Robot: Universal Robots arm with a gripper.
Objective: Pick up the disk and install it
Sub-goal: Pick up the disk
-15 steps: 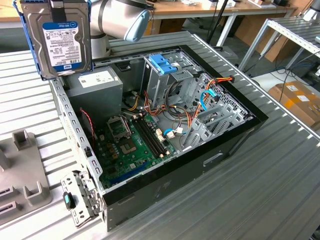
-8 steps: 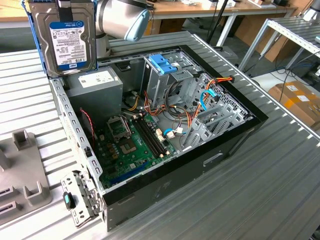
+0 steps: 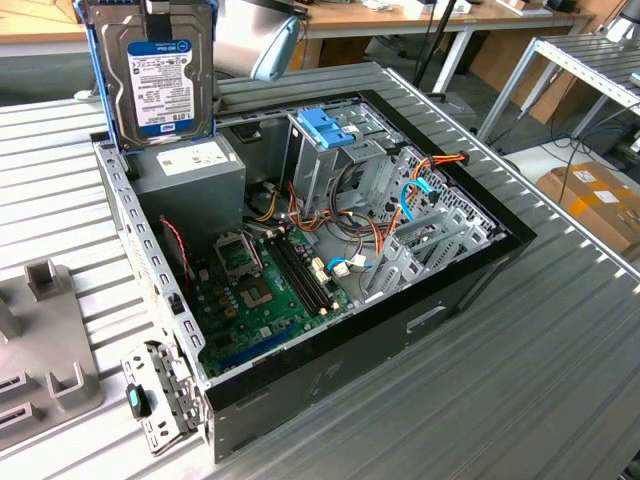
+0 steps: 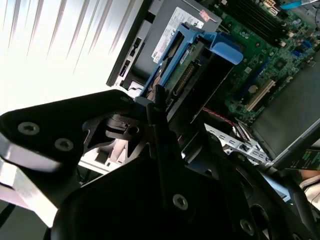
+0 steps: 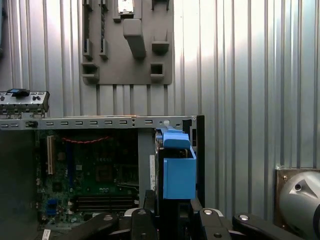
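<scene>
Ribbed table (image 3: 520, 380); open case (image 3: 330, 395), motherboard (image 3: 260, 295) inside; disk (image 3: 160, 85) aloft.

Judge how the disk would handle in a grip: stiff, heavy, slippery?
Likely rigid and heavy for its size: the disk looks like a solid metal slab. Its blue plastic carrier may flex slightly. Smooth metal faces could slip.

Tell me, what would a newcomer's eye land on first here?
The flat silver-metal disk, white-and-blue labelled and framed by light-blue rails, hangs upright at the exterior view's upper left, clamped by the black gripper above the open black computer case. Inside the case, a green motherboard lies flat and a blue plastic handle tops a metal cage.
</scene>
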